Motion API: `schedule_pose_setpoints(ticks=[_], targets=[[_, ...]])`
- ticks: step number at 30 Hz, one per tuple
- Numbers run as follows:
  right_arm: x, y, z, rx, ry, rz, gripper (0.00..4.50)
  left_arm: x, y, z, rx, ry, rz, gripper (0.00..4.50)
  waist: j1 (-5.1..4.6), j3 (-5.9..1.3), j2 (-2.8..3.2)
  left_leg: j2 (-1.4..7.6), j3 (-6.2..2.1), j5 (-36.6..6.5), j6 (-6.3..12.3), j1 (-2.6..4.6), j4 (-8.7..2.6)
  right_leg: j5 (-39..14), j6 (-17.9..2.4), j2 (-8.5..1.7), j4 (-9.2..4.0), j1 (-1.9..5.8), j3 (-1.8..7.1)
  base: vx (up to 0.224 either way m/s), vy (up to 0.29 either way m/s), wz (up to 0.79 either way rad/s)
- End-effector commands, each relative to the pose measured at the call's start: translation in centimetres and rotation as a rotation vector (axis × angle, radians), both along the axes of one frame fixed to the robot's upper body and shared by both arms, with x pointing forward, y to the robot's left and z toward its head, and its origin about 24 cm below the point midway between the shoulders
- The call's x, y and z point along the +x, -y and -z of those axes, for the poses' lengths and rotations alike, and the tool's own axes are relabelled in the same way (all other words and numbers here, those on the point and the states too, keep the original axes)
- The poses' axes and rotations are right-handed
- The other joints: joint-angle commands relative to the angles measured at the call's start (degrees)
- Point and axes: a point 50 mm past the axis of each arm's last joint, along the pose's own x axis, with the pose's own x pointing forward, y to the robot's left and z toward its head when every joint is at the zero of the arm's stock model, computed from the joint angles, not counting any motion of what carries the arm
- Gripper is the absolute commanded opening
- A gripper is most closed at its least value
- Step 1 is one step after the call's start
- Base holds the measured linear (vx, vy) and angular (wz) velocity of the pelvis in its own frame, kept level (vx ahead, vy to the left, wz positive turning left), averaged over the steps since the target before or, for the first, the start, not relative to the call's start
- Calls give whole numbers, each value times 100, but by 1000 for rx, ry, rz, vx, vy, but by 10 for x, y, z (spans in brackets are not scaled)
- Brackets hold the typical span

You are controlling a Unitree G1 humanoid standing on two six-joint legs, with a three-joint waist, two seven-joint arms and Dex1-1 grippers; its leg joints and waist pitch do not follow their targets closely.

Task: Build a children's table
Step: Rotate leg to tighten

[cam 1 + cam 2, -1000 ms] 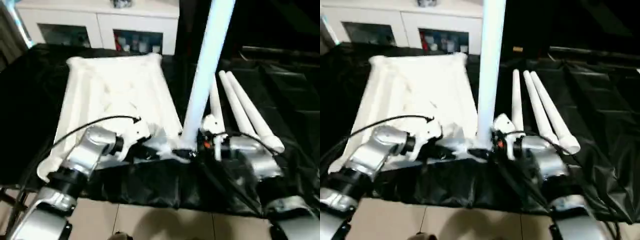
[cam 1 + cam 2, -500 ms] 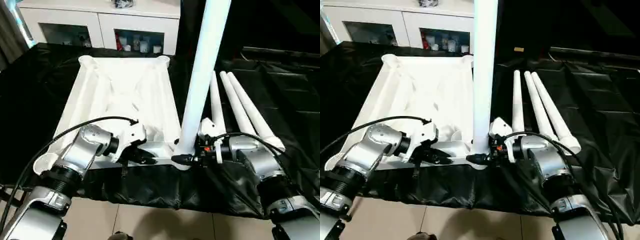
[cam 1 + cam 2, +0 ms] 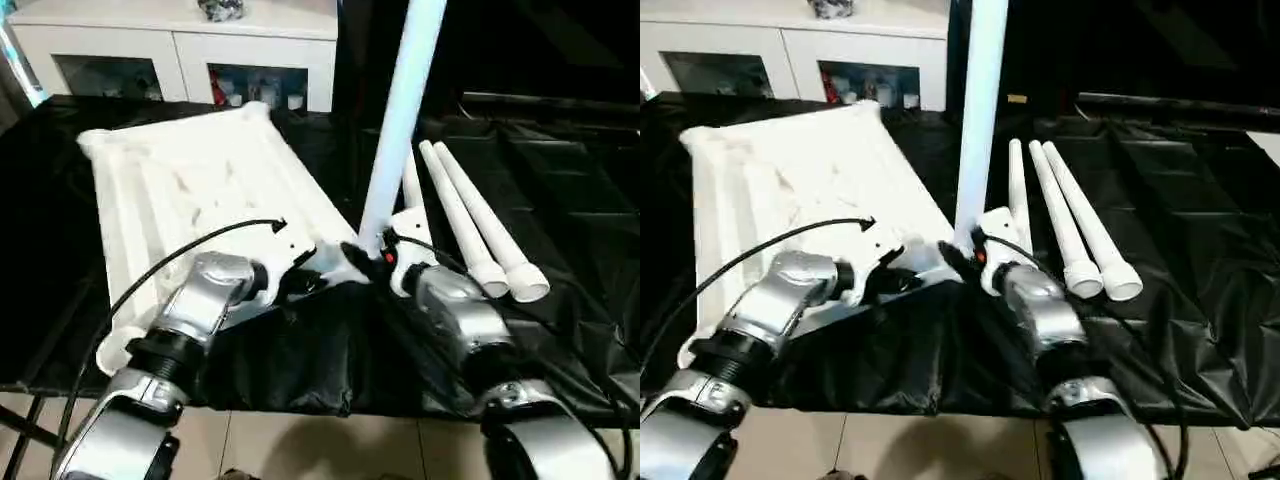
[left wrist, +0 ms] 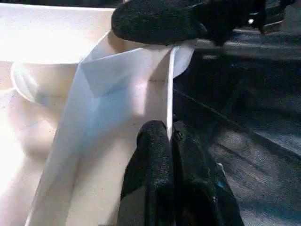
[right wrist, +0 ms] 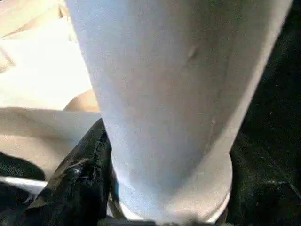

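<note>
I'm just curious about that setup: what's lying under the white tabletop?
A black sheet spreads beneath the tabletop and also under the three loose legs beside it. Whatever supports the sheet is covered, so I can't tell what that is.

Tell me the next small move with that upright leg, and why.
Probably keep twisting the upright leg into the tabletop's near corner socket. The right tool grips its base right at that corner, while the left tool pinches the tabletop's edge to steady it. Three more legs lie waiting on the black cloth.
</note>
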Motion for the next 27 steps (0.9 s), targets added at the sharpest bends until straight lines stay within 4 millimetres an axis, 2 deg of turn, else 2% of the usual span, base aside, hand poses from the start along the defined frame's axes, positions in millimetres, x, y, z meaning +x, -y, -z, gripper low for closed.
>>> schedule_pose_setpoints(ticks=[1,6,7,8,11,14,21,22,25,26,27], targets=[[-10,-33,8,27,-49,-125,344,-1,28,-12,-76,54,69,0,-1,-333,-8,182,-110,-2019,-63,132,-400,-1640,-1079,-265,-502,130,135,0,0,0],[-10,-24,2,26,-13,-209,397,-3,21,-13,-81,42,114,0,3,-332,-7,182,-110,-2005,-12,124,-399,-1671,-1085,-266,-505,154,129,0,0,0],[-10,-22,1,28,-14,-225,397,-4,21,-13,-89,37,129,0,3,-333,-4,185,-109,-1982,-4,119,-399,-1629,-1094,-268,-498,156,133,0,0,0],[-15,-14,0,20,-11,-326,397,-7,17,-12,-105,26,180,0,6,-337,1,187,-110,-1933,11,120,-398,-1551,-1118,-265,-492,160,130,0,0,0],[-20,-9,-1,13,-8,-412,397,-10,13,-12,-107,21,221,0,28,-340,10,193,-97,-1749,122,110,-385,-1158,-1220,-261,-462,186,132,0,0,0],[-29,1,-3,2,-20,-549,397,-13,6,-12,-93,8,290,0,49,-339,2,192,-89,-1734,199,116,-375,-1134,-1283,-256,-463,204,121,0,0,0],[-42,16,-4,-43,-86,-762,397,-16,-9,-12,-41,-39,376,0,122,-324,21,226,-89,-1917,76,147,-398,-1440,-1305,-263,-465,177,118,0,0,0],[-43,16,-4,-44,-91,-774,372,-16,-10,-12,-38,-42,381,0,126,-326,20,225,-84,-1901,82,144,-395,-1403,-1307,-257,-460,179,120,0,0,0],[-46,16,-5,-47,-115,-830,372,-16,-13,-12,-16,-51,404,0,156,-330,23,231,-79,-1839,75,153,-391,-1306,-1337,-265,-446,170,123,0,0,0],[-46,16,-5,-51,-121,-846,349,-16,-14,-12,-15,-54,408,0,174,-331,17,232,-77,-1803,79,150,-392,-1267,-1350,-264,-441,177,122,0,0,0],[-47,16,-6,-53,-127,-861,349,-16,-14,-12,-15,-57,413,0,183,-328,23,235,-76,-1794,78,154,-394,-1241,-1358,-261,-433,173,121,0,0,0]])
